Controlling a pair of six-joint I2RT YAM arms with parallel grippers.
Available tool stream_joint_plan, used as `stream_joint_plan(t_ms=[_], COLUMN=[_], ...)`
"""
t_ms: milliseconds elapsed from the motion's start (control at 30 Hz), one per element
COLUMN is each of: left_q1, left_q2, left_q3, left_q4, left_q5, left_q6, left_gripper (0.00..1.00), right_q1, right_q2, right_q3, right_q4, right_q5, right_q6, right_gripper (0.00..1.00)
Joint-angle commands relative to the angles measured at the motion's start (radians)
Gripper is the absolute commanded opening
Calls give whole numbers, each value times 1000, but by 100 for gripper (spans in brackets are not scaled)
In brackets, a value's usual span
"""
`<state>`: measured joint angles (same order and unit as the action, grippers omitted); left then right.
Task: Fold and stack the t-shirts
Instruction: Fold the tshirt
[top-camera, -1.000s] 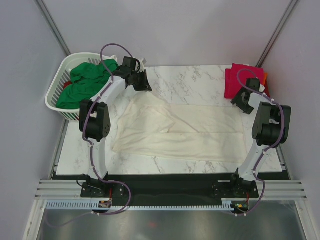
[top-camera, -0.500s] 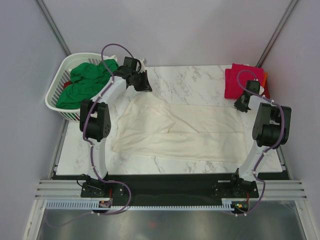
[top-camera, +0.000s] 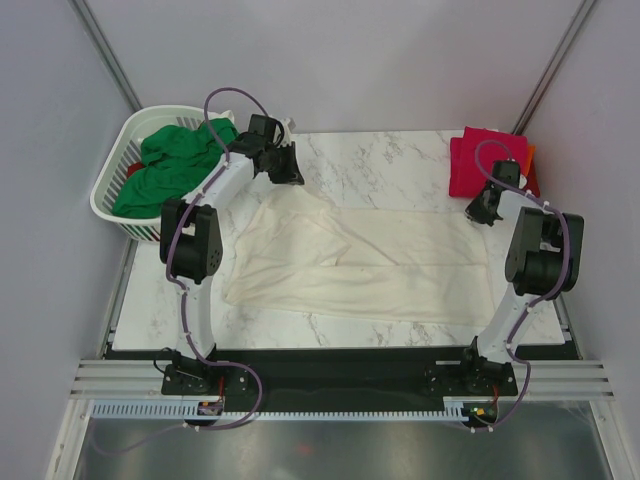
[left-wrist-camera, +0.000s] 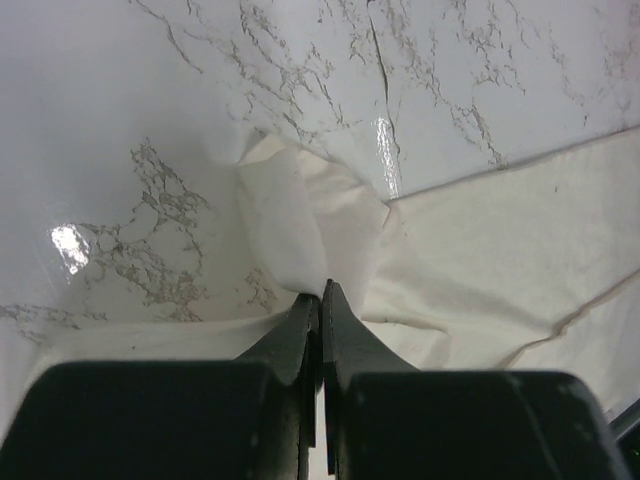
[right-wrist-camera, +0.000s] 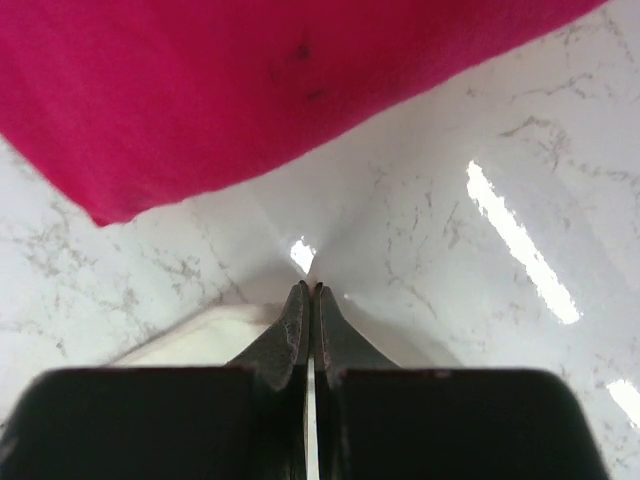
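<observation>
The large cream-white t-shirt (top-camera: 370, 265) lies spread flat across the marble table (top-camera: 380, 165). My left gripper (top-camera: 291, 174) is at its far left corner, shut on a bunched fold of the cream cloth (left-wrist-camera: 300, 220); the tips (left-wrist-camera: 322, 290) pinch it. My right gripper (top-camera: 481, 211) is at the shirt's far right corner, just in front of the folded crimson-pink t-shirt (top-camera: 478, 160). In the right wrist view the gripper (right-wrist-camera: 309, 288) is shut, with cream cloth (right-wrist-camera: 215, 335) drawn up against it and the crimson-pink t-shirt (right-wrist-camera: 250, 90) beyond.
A white slotted basket (top-camera: 100, 200) at the far left holds a crumpled bright green t-shirt (top-camera: 170, 165). An orange edge (top-camera: 532, 153) shows under the crimson-pink t-shirt at the far right. Grey walls stand close on both sides.
The right gripper has moved slightly toward the far right corner of the cream shirt and has shut there. The left gripper has stayed shut on its corner.
</observation>
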<state>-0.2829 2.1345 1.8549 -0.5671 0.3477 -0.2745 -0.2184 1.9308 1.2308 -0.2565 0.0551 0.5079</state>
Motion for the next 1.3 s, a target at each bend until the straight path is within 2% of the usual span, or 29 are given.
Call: stream_joint_plan(t_ms=[0, 333, 500, 733, 867, 1100, 1267], left_q1=[-12, -24, -30, -36, -39, -45, -48], left_q2=[-89, -303, -409, -571, -639, -743, -808], left_q3=[-22, -195, -261, -431, -514, -640, -706], left_q4=[-26, -69, -119, -146, -148, -148, -149], left_q5=[-18, -64, -93, -124, -127, -167, -171], left_q6=[43, 58, 69, 80, 81, 55, 31], left_gripper=[2, 2, 2, 2, 2, 2, 2], right_q1=[8, 8, 10, 8, -4, -90, -165], right_q2=[-104, -355, -461, -622, -733, -904, -967], right_q3=[1, -116, -188, -303, -364, -490, -545], right_q4=[-46, -116, -153, -188, -214, -286, -337], right_q5=[-54, -115, -77, -61, -3, -26, -52], right_q6=[23, 8, -11, 18, 44, 107, 145], right_gripper=[0, 0, 0, 0, 0, 0, 0])
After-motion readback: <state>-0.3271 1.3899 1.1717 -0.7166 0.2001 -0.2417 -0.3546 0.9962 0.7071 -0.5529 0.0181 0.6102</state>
